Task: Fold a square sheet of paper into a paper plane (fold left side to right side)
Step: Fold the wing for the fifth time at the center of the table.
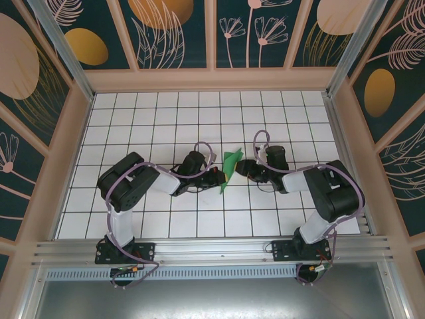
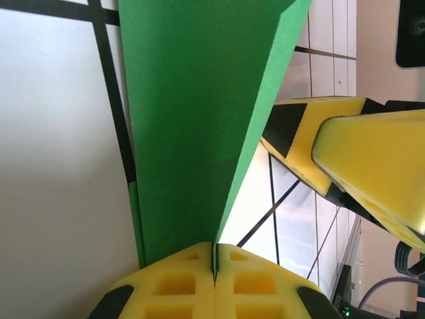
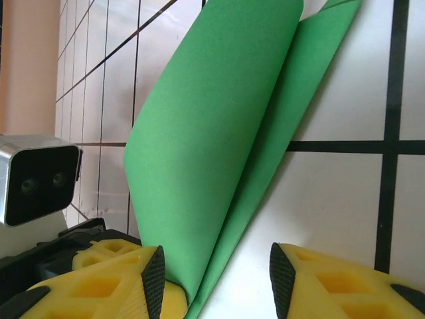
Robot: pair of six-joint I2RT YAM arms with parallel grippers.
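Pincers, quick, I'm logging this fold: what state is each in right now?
Left pincer: closed, gripping the green paper.
Right pincer: open beside the green paper, not clamped on it.

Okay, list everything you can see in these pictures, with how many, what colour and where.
sheet of paper: one, bright green, folded, mid-table between the pincers
table: one, white tiles with black lines, under everything
wall panels: several, dark teal with floral prints, around the table
rail: one, silver, along the near edge
left arm, right arm: one each, black and white, bases at the near edge
left pincer: one, yellow, shut on the sheet of paper
right pincer: one, yellow, open, the paper just beyond its fingers
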